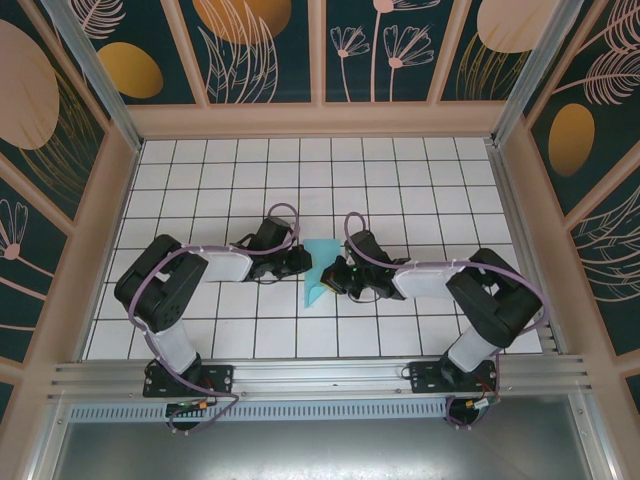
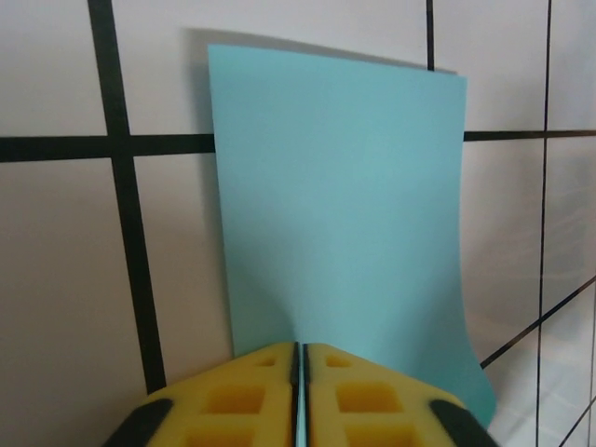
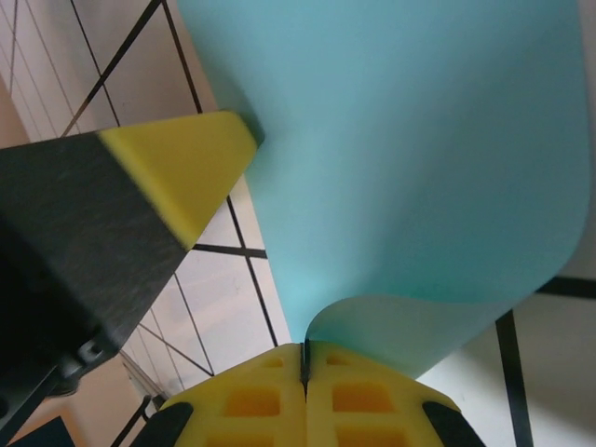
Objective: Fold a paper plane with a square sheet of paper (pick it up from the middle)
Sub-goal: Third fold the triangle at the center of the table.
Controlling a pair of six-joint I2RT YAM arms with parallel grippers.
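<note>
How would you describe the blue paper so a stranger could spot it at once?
Find the white gridded table and look at its middle. There the right gripper pinches the sheet of paper: the one light-blue thing among the white tiles, thin, unmarked and curled.

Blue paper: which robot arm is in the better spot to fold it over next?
Probably the right arm. Its jaws are shut on an edge of the paper that curls upward, ready to carry across. The left arm has its jaws slightly open at a flatter part, so it can hold it.
</note>
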